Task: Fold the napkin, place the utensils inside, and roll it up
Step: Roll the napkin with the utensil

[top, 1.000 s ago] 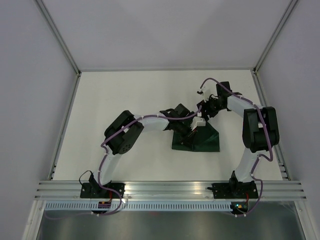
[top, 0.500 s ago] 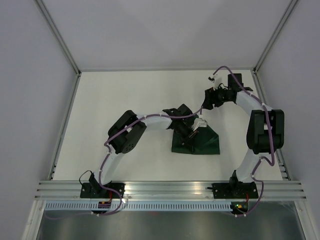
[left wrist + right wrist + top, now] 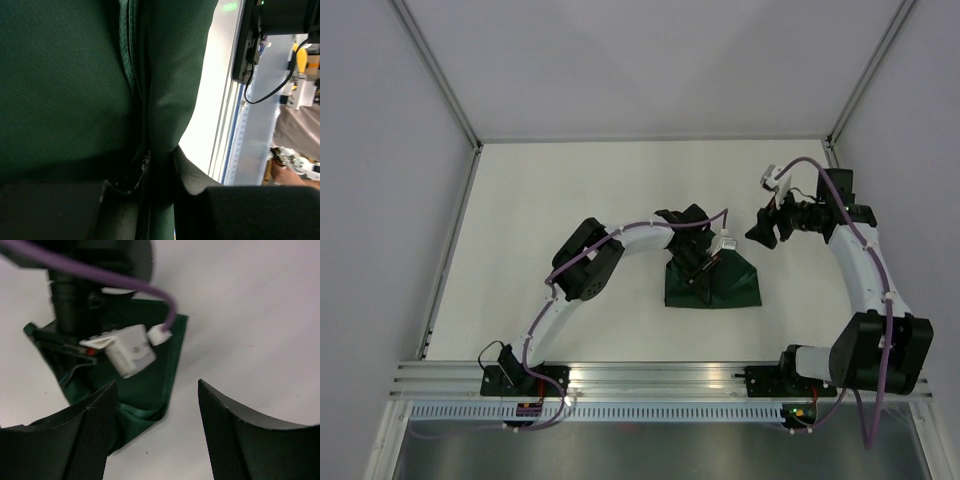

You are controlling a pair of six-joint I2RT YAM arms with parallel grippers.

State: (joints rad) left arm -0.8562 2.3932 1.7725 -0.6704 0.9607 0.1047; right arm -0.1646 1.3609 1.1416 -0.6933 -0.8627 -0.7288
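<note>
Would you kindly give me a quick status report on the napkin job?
Left gripper shut on napkin fold. Right gripper open, empty, beside it. No utensils in view.

This is a robotics lab test cell. A bare white counter (image 3: 570, 190) is boxed in by plain pale walls (image 3: 650, 60) on aluminium posts (image 3: 438, 72). Two arms (image 3: 640, 238) trailing purple cable (image 3: 115, 279) are bolted to an aluminium rail (image 3: 660, 378) at the near edge, with a slotted cable duct (image 3: 650, 410) in front. Past the counter, the left wrist view shows more metal framing (image 3: 260, 150) and blurred equipment (image 3: 300, 165).
</note>
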